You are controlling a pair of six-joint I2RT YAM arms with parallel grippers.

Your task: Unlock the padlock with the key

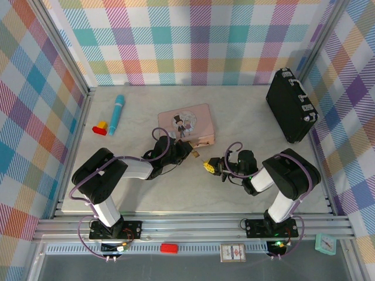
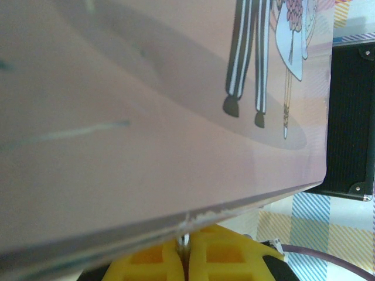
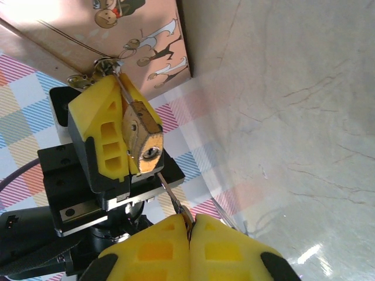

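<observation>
The right gripper has its yellow fingers pressed together, pinching the thin silvery key by its head. The blade slants up toward the keyhole end of the small brass padlock. Its tip is still a little short of the padlock, and has not entered the round keyhole.

The padlock hangs just off the front edge of the pink picture-printed tin, its silvery shackle reaching up to the tin's brassy clasp. The left gripper is closed, a sliver of silvery metal between its fingertips under the tin's edge, and one yellow finger lies flat against the padlock's side.

A black hard case stands well to the right of the tin. A blue cylinder lies to the tin's left, with red and yellow blocks just beyond it.
</observation>
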